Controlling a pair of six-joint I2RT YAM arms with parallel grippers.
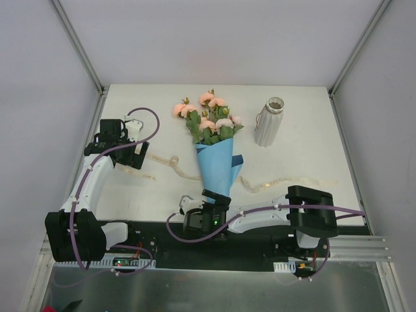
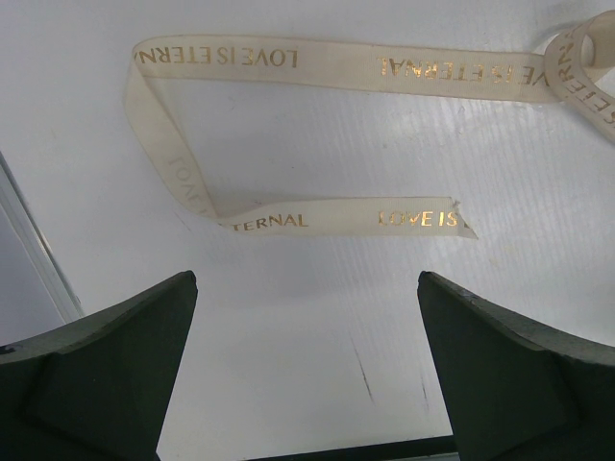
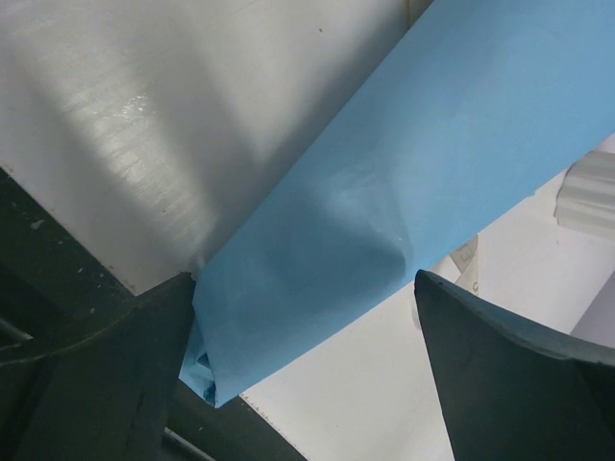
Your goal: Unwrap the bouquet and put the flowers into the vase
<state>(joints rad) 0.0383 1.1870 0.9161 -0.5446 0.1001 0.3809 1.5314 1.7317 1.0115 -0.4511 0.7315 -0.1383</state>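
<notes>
Top external view: bouquet (image 1: 216,140) lies mid-table, rose heads toward the far edge, stems inside a blue paper (image 1: 218,170) cone that points at the arm bases. White vase (image 1: 268,122) stands right of the heads, apart from them. Cream ribbon (image 1: 170,164) trails loose across the table (image 1: 305,156). Right gripper (image 1: 214,197): jaws spread wide, straddling the cone's narrow end, not clamped. Left gripper (image 2: 307,288): jaws wide apart, empty, above the ribbon end lettered LOVE IS ETERNAL.
</notes>
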